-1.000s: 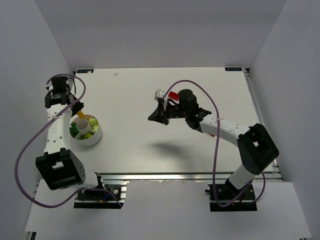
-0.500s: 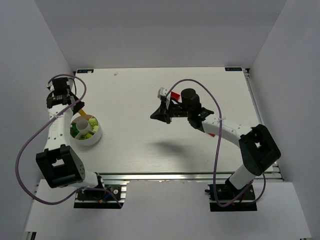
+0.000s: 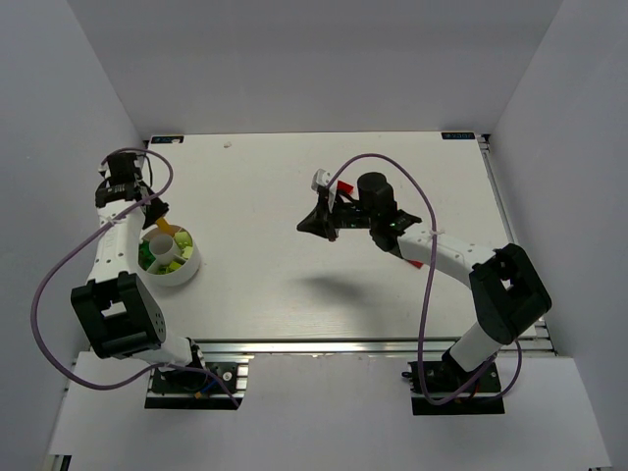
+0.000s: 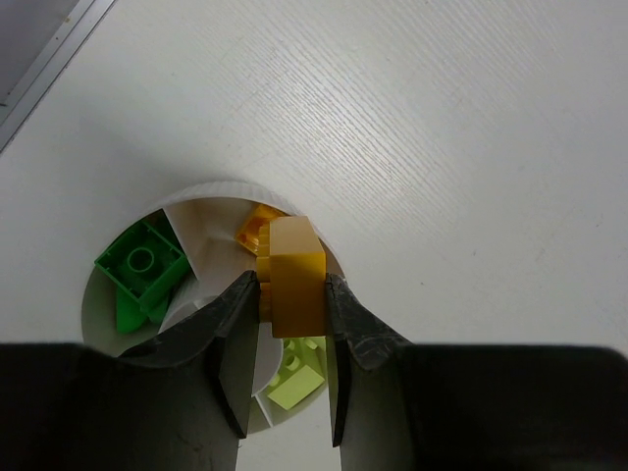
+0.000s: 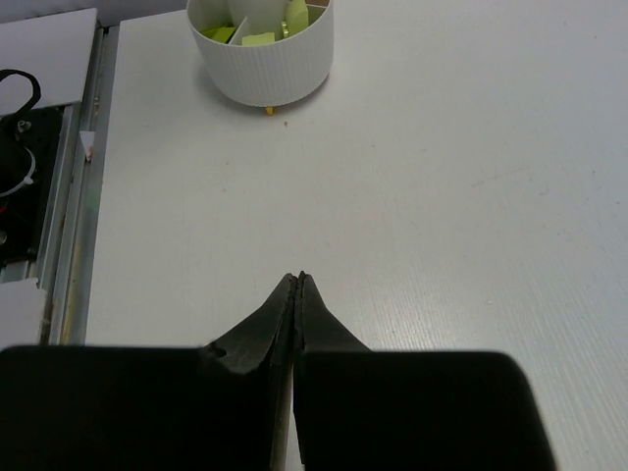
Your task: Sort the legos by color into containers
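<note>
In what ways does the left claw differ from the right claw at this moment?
The left claw grips a yellow-orange brick; the right claw is shut on nothing. The left claw hangs over the white dish; the right claw is over the table. Both are black.

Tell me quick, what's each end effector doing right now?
Left end effector: closed on an orange-yellow lego.
Right end effector: closed, empty.

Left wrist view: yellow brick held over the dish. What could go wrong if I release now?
The yellow brick in the left pincer hangs near the rim of the dish, so it might bounce out. It also sits between the orange piece in one section and the lime brick in another, so it may land with the wrong colour.
</note>
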`<state>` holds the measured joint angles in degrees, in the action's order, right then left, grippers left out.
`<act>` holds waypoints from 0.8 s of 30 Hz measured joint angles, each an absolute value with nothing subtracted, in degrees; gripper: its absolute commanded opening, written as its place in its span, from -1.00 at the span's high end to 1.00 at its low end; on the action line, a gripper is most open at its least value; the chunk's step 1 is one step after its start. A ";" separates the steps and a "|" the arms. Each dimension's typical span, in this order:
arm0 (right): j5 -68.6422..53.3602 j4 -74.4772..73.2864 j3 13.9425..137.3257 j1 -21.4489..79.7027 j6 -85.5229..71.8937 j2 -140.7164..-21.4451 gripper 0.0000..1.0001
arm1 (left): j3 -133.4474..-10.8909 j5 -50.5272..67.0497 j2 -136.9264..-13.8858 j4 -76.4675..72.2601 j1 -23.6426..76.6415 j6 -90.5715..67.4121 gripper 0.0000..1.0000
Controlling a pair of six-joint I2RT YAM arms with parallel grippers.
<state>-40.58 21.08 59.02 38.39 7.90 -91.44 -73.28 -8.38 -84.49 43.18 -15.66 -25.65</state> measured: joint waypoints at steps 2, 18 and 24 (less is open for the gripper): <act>-40.56 21.06 59.02 38.24 7.92 -91.44 1.00 | -73.28 -8.38 -84.79 43.51 -15.66 -25.43 0.48; -40.42 20.62 59.02 37.85 8.16 -91.42 0.83 | -73.32 -8.64 -85.10 44.16 -15.66 -24.67 -0.26; -40.40 20.60 59.02 37.82 8.19 -91.42 0.81 | -73.80 -8.64 -85.41 44.58 -15.66 -24.69 -0.12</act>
<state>-40.40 20.60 59.02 37.82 8.19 -91.42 -73.80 -8.64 -85.41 44.58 -15.66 -24.69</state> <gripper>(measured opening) 0.095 0.589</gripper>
